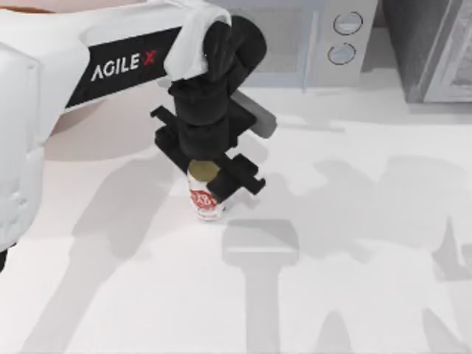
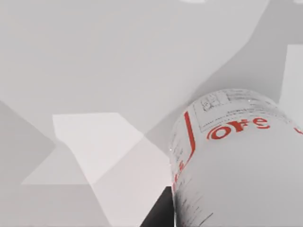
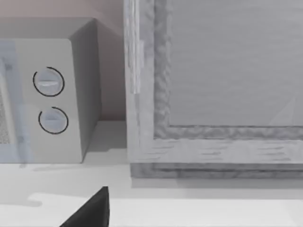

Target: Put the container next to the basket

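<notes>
Container: one small can, white body, red label, dull gold top, upright on the table left of centre in the top view; up close in the left wrist view, its printed side fills the near corner
Left hand: one, the left hand reaches down from above with black fingers on either side of the can's top; it appears closed on the container, though contact of the pads is hard to confirm
Risk, grip: the hold looks high on the can, near the rim; judged from this, a lift could let it pivot or slip out
Risk, route: the basket is partly seen behind the left arm at the far left, so the drop spot is beside it; a hasty swing could knock the can over
Microwave: one, grey-white, two round dials, at the far edge
Right arm: parked, its wrist camera facing the microwave and a grey framed panel; whether its hand is open, I cannot tell
</notes>
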